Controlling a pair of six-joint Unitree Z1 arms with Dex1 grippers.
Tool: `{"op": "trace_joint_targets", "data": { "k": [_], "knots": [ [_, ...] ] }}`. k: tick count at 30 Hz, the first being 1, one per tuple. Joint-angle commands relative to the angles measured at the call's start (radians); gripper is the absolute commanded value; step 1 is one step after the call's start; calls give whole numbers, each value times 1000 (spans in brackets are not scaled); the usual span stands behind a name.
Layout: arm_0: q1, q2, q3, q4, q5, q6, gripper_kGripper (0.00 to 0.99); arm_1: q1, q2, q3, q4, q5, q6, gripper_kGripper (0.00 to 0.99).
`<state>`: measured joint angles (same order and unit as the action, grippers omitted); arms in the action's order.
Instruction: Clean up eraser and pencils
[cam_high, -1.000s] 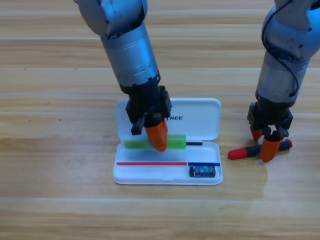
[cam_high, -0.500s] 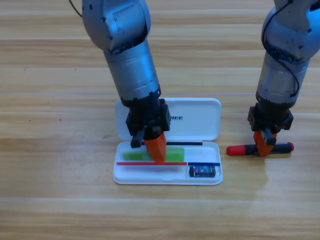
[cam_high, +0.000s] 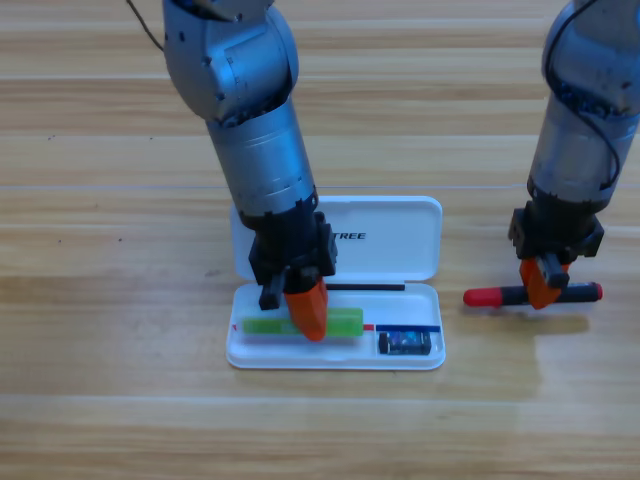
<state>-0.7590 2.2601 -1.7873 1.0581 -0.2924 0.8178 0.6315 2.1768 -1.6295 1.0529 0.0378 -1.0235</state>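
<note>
- The eraser (cam_high: 405, 342) lies in the lower right corner of the white case's (cam_high: 400, 235) open tray, so that part of the job looks done.
- The green pencil (cam_high: 345, 321) is held lengthwise over the same tray, just left of the eraser, still above the tray floor; I judge it very nearly placed.
- The red-and-black pencil (cam_high: 500, 296) is not yet in the case: it lies level out to the right of the case, and has still to be carried over to the tray.
- The left gripper (cam_high: 303, 310) points down into the tray with its orange jaws over the middle of the green pencil; the jaws seem closed about it, so the release is still to come.
- The right gripper (cam_high: 545, 282) stands over the middle of the red-and-black pencil, its jaws closed around the barrel.
- The wooden table (cam_high: 120, 400) carries the case.
</note>
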Motion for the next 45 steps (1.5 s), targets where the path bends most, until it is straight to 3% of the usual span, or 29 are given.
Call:
{"op": "trace_joint_targets", "data": {
  "k": [1, 23, 25, 26, 27, 34, 45],
  "knots": [
    [-22, 55, 17, -12, 9, -20, 0, 0, -68, 43, -13, -21, 20, 0],
    [-36, 68, 6, -12, 10, -57, 0, 47, -133, 42, 6, -27, 54, 0],
    [-37, 68, 9, -10, 18, -62, 652, 47, -133, 40, 7, -27, 54, 0],
    [-37, 67, 9, -10, 18, -62, 894, 47, -133, 42, 7, -27, 54, 0],
    [-37, 67, 9, -10, 19, -63, 982, 47, -135, 42, 7, -27, 56, 0],
    [-42, 62, 8, -10, 32, -74, 990, 68, -158, 42, 19, -22, 77, 0],
    [-48, -67, 8, 17, 70, -94, 990, 171, -161, -41, 73, -26, 149, 0]
  ]
}}
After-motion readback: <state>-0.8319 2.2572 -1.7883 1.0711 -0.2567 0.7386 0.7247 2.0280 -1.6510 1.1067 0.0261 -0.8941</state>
